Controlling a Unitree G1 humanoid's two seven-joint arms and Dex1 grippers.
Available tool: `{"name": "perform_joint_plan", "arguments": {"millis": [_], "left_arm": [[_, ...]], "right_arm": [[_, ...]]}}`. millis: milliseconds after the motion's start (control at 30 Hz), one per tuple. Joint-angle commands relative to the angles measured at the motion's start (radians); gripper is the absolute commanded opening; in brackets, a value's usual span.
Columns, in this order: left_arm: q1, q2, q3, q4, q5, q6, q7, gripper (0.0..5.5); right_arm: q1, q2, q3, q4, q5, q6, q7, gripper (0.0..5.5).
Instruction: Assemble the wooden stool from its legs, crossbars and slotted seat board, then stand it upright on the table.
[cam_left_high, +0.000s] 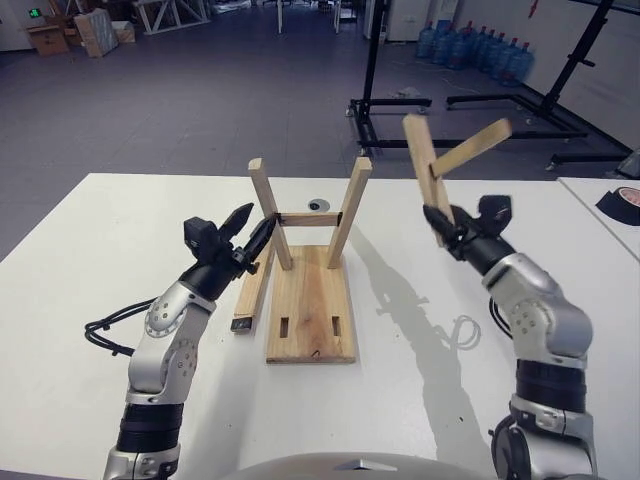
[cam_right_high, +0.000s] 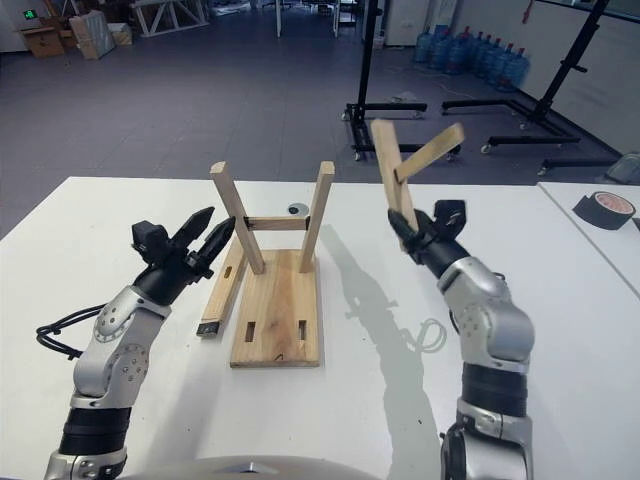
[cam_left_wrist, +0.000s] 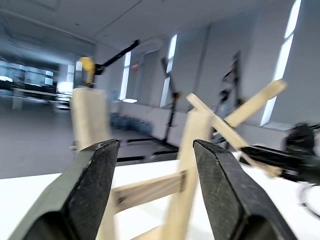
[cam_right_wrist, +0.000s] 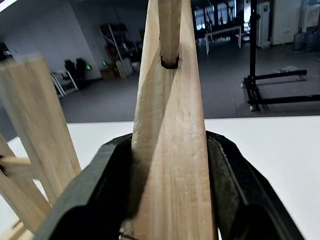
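Your right pincer (cam_left_high: 441, 224) pinches the leg-and-crossbar piece (cam_left_high: 424, 160) aloft at 2 o'clock of the seat board (cam_left_high: 312, 335) flat on the desk (cam_left_high: 420, 400): square it over the empty near slots (cam_left_high: 285, 326), with your spread left pincer (cam_left_high: 258, 218) at 10 o'clock beside the standing legs (cam_left_high: 352, 205).

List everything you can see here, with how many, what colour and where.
seat board: one, pale wood, flat on the white table
upright legs: two, pale wood, standing on the board's far end, crossbar joining them
loose leg: one, pale wood, lying along the board's left side
held leg: one, pale wood, second crossbar stuck in it, raised at right
cable: one, black, table's left side
tape roll: one, black, neighbouring table, far right
left tool: open, by the left upright leg
right tool: shut on the held leg
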Motion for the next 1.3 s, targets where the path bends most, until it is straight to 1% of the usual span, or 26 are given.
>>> {"name": "perform_joint_plan", "arguments": {"millis": [33,67,133,233,300,433,633,967,1267,1300], "left_arm": [[-0.011,0.013,0.041,-0.083,-0.345,0.197,-0.072,3.13],[-0.016,0.018,0.049,-0.085,-0.395,0.230,-0.074,3.33],[-0.035,0.013,0.073,-0.064,-0.493,0.289,-0.038,3.35],[-0.033,0.031,0.080,-0.096,-0.632,0.376,-0.056,3.35],[-0.026,0.052,0.078,-0.128,-0.699,0.424,-0.081,3.35],[-0.012,0.080,0.087,-0.164,-0.778,0.473,-0.100,3.35],[-0.035,0.095,0.095,-0.142,-0.774,0.477,-0.077,3.35],[-0.032,0.117,0.112,-0.149,-0.815,0.494,-0.110,3.35],[-0.030,0.125,0.103,-0.141,-0.771,0.497,-0.122,2.01],[-0.027,0.127,0.102,-0.139,-0.762,0.498,-0.124,2.00]], "right_arm": [[-0.091,-0.019,-0.042,-0.155,0.393,0.166,0.113,2.05],[-0.097,-0.021,-0.032,-0.198,0.493,0.211,0.128,2.05],[-0.088,-0.023,0.012,-0.262,0.633,0.270,0.144,2.05],[-0.016,-0.038,0.112,-0.314,0.707,0.325,0.189,2.05],[0.039,-0.045,0.156,-0.322,0.735,0.344,0.209,2.05],[0.108,-0.062,0.217,-0.320,0.750,0.354,0.251,2.05],[0.165,-0.119,0.278,-0.323,0.708,0.345,0.322,2.05],[0.199,-0.152,0.324,-0.300,0.618,0.293,0.373,2.05],[0.213,-0.169,0.349,-0.280,0.577,0.285,0.396,2.05],[0.213,-0.171,0.349,-0.281,0.578,0.285,0.397,2.05]]}}
